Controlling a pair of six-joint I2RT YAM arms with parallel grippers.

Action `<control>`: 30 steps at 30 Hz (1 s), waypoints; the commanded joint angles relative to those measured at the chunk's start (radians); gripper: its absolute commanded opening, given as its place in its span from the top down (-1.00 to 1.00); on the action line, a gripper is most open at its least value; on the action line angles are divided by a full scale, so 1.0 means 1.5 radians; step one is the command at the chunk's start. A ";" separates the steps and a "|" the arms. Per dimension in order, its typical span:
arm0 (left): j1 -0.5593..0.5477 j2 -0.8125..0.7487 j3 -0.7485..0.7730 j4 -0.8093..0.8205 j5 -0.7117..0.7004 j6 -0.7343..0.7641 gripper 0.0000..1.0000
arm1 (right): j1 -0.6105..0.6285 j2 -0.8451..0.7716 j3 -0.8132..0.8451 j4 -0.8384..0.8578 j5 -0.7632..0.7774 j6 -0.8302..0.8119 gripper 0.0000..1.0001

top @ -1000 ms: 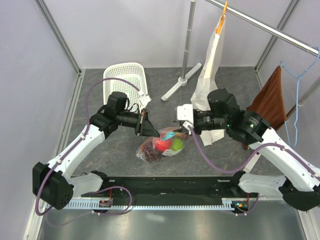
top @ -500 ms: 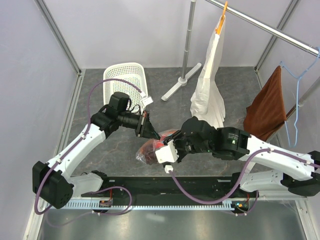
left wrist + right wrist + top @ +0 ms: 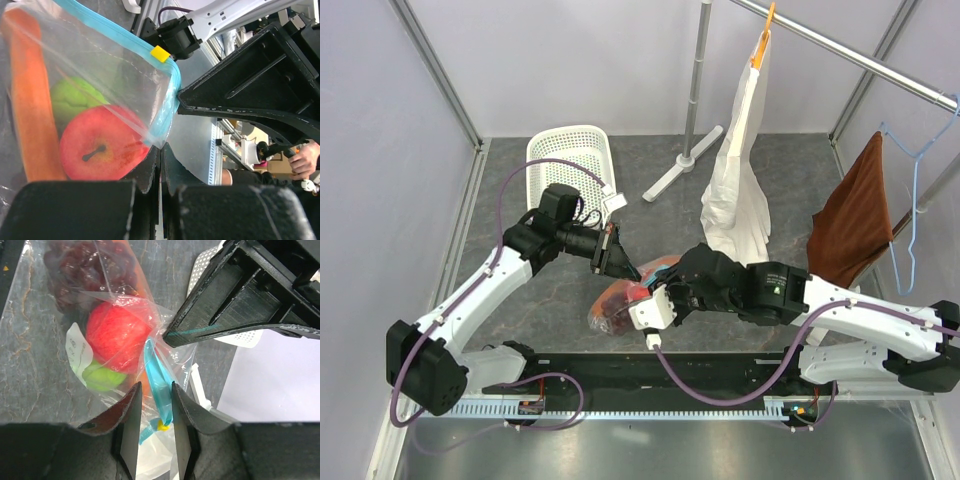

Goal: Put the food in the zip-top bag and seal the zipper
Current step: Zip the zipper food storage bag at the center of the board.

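We see the clear bag [image 3: 610, 310] holding a red apple [image 3: 117, 335]; left tool [image 3: 160, 160] clamped on its teal zipper [image 3: 152, 360], right tool [image 3: 155, 387] slightly apart around it; grey table [image 3: 800, 160].

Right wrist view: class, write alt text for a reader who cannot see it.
The right gripper straddles the teal zipper of a clear zip-top bag. Inside are a red apple, green fruit and grapes; the left gripper pinches the bag's edge.
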 commanded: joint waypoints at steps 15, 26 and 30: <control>-0.014 0.002 -0.017 0.155 0.169 -0.132 0.96 | 0.020 -0.014 -0.099 0.115 0.106 -0.092 0.76; 0.019 -0.002 -0.031 0.142 0.167 -0.113 0.96 | 0.019 -0.104 -0.102 0.169 0.093 0.044 1.00; 0.030 0.014 -0.022 0.101 0.152 -0.072 0.96 | -0.002 -0.145 -0.101 0.163 0.052 0.112 1.00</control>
